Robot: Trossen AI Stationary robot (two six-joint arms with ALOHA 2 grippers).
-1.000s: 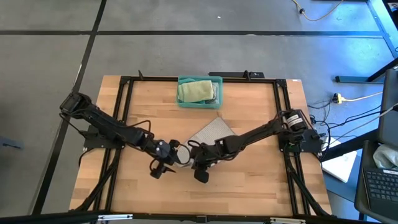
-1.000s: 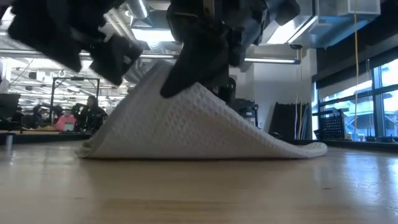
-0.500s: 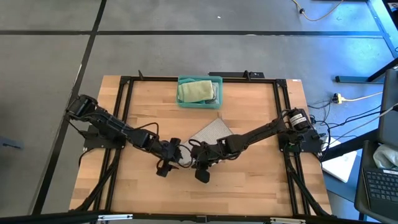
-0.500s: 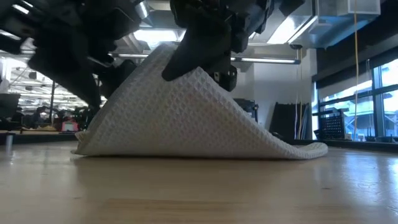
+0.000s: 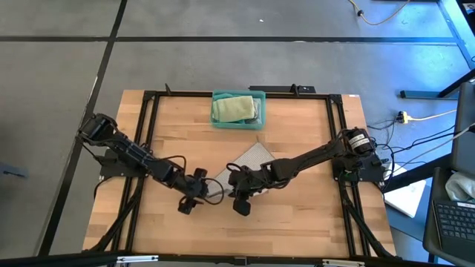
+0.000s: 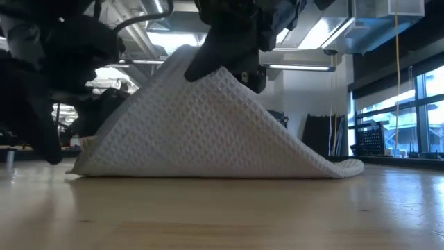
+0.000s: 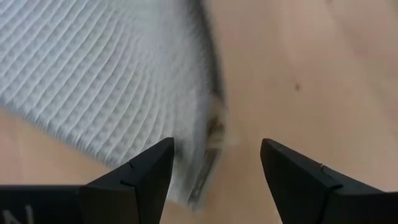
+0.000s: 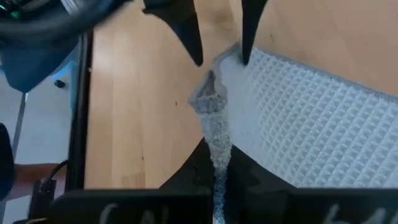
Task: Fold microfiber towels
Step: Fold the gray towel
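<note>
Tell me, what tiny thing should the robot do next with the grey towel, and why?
Probably close the left gripper on the towel's corner. The right gripper already pinches one edge of the grey towel and lifts it like a tent, while the left one is open with the loose corner between its fingers.
</note>
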